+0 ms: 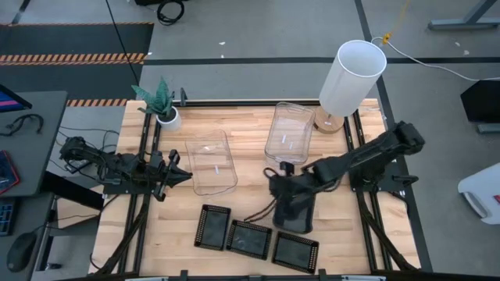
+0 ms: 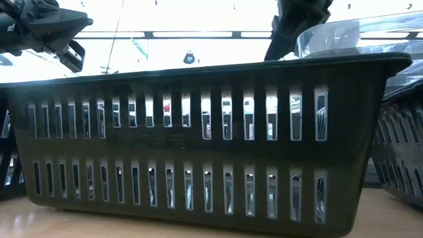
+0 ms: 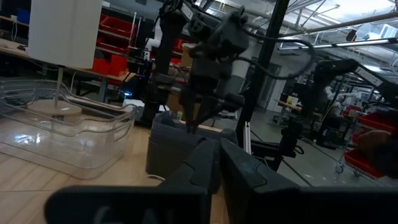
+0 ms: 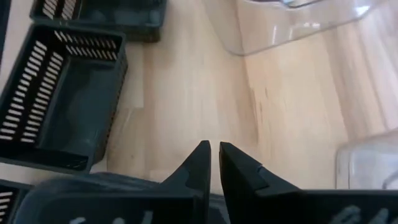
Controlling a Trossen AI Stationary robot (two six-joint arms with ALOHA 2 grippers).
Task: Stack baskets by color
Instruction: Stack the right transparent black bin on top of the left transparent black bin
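A smoky dark-grey basket [image 1: 295, 209] stands on the table right of the middle, and also shows in the left wrist view [image 3: 177, 146]. My right gripper [image 1: 275, 181] hangs over its far left end, pointing steeply down, fingers [image 4: 214, 149] all but together with nothing between the tips. Two clear baskets [image 1: 212, 162] [image 1: 289, 133] stand farther back. Three black mesh trays [image 1: 212, 226] [image 1: 250, 238] [image 1: 295, 251] lie in a row along the near edge. My left gripper [image 1: 181, 173] waits shut at the table's left, its fingers meeting [image 3: 219, 149]. My right gripper comes down from above at the smoky basket's rim [image 3: 186, 127], by the basket's far left corner [image 4: 124, 186]. The fingers themselves cover that spot, and I cannot tell whether they touch the rim. The basket stands with its bottom on the table.
A white lampshade [image 1: 351, 74] on its wooden base stands at the far right corner, and a small white plant pot [image 1: 166, 117] at the far left. One black tray [image 2: 198, 145] fills the low view. Bare wood [image 1: 250, 191] lies between the clear baskets and the trays.
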